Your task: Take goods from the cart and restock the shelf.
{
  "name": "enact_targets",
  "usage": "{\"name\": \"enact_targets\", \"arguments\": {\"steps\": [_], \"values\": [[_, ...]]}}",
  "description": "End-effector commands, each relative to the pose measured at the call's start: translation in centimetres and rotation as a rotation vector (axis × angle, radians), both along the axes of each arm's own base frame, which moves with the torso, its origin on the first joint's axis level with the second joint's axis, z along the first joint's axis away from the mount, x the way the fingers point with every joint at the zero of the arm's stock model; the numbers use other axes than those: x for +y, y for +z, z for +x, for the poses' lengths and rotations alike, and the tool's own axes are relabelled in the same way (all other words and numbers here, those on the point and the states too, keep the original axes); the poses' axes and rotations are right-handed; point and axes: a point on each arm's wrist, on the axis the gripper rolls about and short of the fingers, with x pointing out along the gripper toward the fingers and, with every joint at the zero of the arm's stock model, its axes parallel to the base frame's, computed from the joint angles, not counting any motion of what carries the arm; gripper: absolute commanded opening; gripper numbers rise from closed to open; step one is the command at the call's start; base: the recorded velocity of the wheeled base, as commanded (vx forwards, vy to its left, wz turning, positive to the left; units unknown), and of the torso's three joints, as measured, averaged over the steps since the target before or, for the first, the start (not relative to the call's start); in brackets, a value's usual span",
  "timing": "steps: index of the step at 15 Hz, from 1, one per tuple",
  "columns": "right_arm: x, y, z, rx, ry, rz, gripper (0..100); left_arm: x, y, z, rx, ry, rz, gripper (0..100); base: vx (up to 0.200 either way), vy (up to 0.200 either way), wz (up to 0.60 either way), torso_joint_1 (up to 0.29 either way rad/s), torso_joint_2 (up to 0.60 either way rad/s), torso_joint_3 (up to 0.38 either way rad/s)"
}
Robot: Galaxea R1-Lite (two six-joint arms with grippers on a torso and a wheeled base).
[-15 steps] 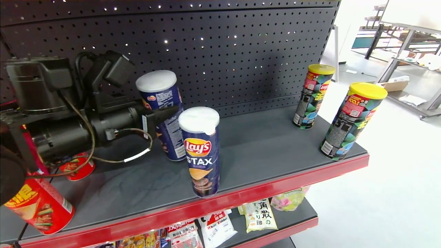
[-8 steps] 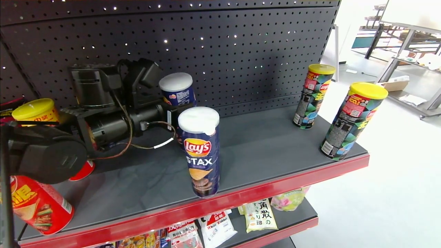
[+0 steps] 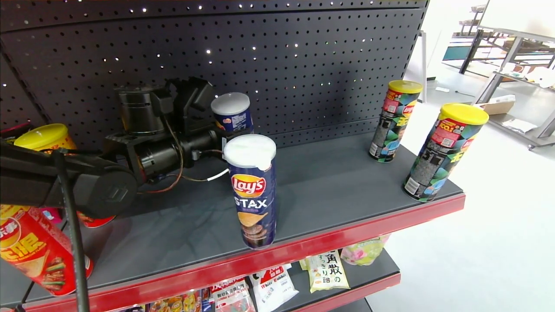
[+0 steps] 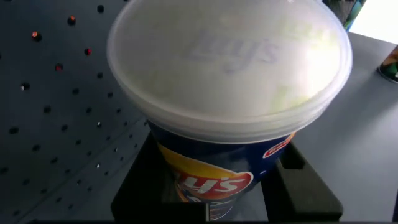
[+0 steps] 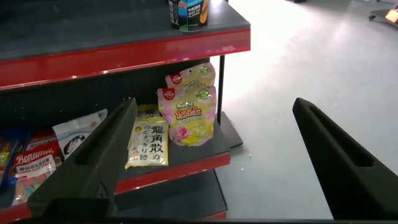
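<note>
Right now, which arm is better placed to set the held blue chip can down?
Left. The left gripper clamps the blue chip can at the back of the shelf; the right gripper hangs open beside the lower shelf.

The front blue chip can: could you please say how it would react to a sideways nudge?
Tall and narrow, the front blue chip can probably tips rather than slides. It stands near the shelf's red lip, so it might fall off. Being round, it would likely roll once on its side.

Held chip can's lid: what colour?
Whitish, semi-translucent lid on a dark blue can. The left wrist view shows it best.
</note>
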Motion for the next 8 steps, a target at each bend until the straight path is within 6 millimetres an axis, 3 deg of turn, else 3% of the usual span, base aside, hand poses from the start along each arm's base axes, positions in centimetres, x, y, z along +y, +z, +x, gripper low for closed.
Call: {"name": "enact_targets", "arguments": {"steps": [1, 8], "values": [[0.00, 0.00, 0.01, 0.001, 0.000, -0.001, 100, -0.06, -0.31, 0.17, 0.011, 0.000, 0.004, 0, 0.000, 0.000, 0.00, 0.000, 0.00, 0.000], [0.00, 0.00, 0.01, 0.001, 0.000, -0.001, 100, -0.16, -0.41, 0.25, 0.017, 0.001, 0.001, 0, 0.000, 0.000, 0.00, 0.000, 0.00, 0.000]]}}
